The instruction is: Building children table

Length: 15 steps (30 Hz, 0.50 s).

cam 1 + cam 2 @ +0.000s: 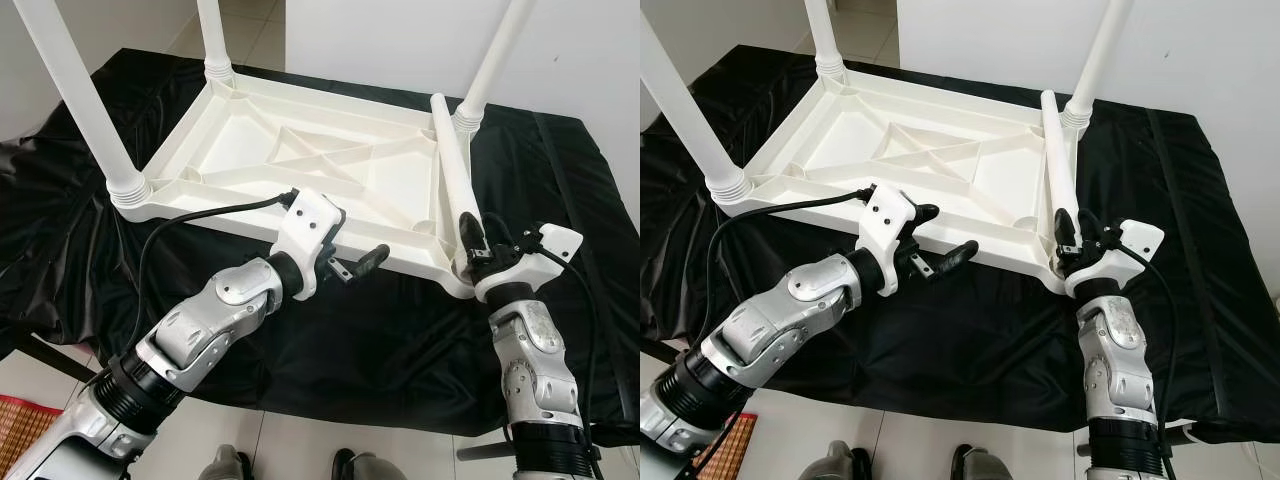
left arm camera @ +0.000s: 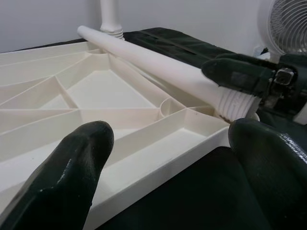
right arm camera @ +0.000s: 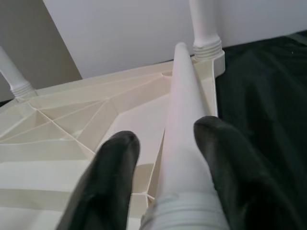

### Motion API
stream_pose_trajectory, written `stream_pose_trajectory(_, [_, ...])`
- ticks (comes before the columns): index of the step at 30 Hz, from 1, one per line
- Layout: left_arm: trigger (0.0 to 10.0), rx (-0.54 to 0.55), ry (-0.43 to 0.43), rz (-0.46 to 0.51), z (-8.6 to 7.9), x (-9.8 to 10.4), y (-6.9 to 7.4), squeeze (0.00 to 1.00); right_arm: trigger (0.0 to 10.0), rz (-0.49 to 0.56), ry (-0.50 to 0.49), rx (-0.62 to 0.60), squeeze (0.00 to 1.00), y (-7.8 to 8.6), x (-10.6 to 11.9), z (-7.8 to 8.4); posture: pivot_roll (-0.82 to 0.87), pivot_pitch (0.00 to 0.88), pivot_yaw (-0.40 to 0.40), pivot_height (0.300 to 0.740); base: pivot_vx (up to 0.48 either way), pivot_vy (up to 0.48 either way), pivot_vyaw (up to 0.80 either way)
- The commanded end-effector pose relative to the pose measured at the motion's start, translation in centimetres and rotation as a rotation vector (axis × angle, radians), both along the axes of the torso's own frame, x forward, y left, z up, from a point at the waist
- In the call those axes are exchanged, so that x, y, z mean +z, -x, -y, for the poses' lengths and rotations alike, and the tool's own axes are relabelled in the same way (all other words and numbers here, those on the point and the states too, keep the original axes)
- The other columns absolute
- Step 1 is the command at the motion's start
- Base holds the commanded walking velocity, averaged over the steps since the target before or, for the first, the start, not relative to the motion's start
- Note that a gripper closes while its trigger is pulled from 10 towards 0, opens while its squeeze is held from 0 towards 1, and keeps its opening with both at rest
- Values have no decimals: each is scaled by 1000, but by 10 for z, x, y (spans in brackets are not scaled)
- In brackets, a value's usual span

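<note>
A white plastic table top (image 1: 395,175) lies upside down on a black cloth. Three white legs stand screwed into its corners: front left (image 1: 85,90), back left (image 1: 212,35) and back right (image 1: 495,65). A fourth, loose leg (image 1: 452,165) lies along the top's right side, its ribbed end at the front right corner. My right gripper (image 1: 473,250) is open around that ribbed end; in the right wrist view the leg (image 3: 184,110) runs out between both fingers (image 3: 115,167). My left gripper (image 1: 355,242) hangs open just off the middle of the front rim, holding nothing.
The black cloth (image 1: 400,340) covers the whole work table and drapes over its front edge. A white fan (image 2: 288,24) stands beyond the right gripper. A red woven mat (image 1: 25,425) lies on the tiled floor at the lower left. White wall behind.
</note>
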<state>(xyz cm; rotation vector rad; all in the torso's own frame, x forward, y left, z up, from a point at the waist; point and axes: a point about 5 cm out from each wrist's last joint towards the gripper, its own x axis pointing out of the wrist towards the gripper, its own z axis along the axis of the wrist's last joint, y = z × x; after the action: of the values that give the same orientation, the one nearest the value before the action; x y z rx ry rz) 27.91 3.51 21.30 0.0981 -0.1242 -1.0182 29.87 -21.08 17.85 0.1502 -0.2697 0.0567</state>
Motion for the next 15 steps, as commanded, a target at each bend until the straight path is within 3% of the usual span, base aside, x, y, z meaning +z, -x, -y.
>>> stream_pose_trajectory(1, [10000,-294,-46,-1,7,-2,13,0,10000,-44,-13,8,1000,-1,-7,-1,36,156,1,740,0,0,0])
stream_pose_trajectory(7, [10000,-298,-53,-2,5,-2,12,0,10000,-82,33,-14,1000,-8,3,0,37,161,6,740,0,0,0])
stream_pose_trajectory(8, [10000,-296,-54,-3,4,-2,12,0,10000,-80,79,-19,0,-9,5,-2,37,161,6,740,0,0,0])
stream_pose_trajectory(11, [10000,-290,-57,-3,3,-2,11,0,10000,-79,139,-22,0,-8,4,-8,37,161,6,740,0,0,0])
stream_pose_trajectory(15, [10000,-290,-57,-3,3,-2,11,0,10000,-82,139,-23,0,-8,4,-8,37,161,6,740,0,0,0])
